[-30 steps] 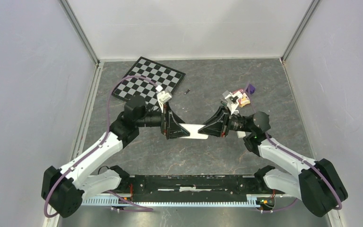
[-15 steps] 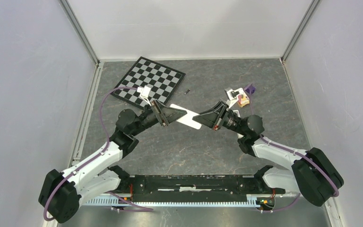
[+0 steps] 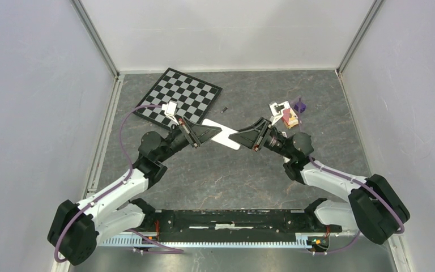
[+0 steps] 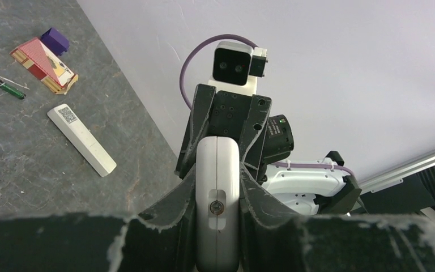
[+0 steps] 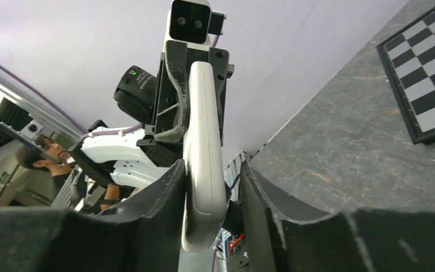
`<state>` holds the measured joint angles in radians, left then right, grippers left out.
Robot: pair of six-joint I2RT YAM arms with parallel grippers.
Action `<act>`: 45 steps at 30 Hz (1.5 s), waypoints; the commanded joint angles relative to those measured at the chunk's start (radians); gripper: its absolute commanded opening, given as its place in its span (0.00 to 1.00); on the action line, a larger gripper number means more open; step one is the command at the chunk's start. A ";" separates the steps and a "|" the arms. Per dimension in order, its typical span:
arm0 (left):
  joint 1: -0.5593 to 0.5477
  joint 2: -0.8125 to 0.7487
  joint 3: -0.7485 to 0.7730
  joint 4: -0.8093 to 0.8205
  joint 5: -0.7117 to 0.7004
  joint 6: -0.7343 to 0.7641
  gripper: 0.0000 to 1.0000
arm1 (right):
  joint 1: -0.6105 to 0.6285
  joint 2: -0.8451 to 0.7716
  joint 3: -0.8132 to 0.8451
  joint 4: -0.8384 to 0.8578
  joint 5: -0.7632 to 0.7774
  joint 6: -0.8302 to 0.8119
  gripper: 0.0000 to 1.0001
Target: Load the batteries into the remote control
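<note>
Hanging above the table (image 3: 215,175), the remote (image 3: 222,135) spans both grippers. The left gripper (image 3: 205,134) is clamped on one end. The right gripper (image 3: 239,137) has its jaws slightly apart around the other end, with one finger touching and a gap at the other. A green-wrapped battery (image 4: 8,89) lies on the table just beside a thin stick (image 4: 0,76), near a card box (image 4: 44,63).
</note>
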<state>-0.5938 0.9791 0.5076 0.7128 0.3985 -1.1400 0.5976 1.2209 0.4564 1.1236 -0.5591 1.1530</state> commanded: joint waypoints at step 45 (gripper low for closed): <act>0.103 -0.039 0.048 -0.148 -0.047 0.069 0.02 | -0.065 -0.033 0.047 -0.356 0.069 -0.023 0.33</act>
<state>-0.4942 0.9737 0.5079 0.5709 0.3851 -1.1721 0.5419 1.1816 0.4889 0.8219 -0.5095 1.1244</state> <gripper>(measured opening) 0.281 0.345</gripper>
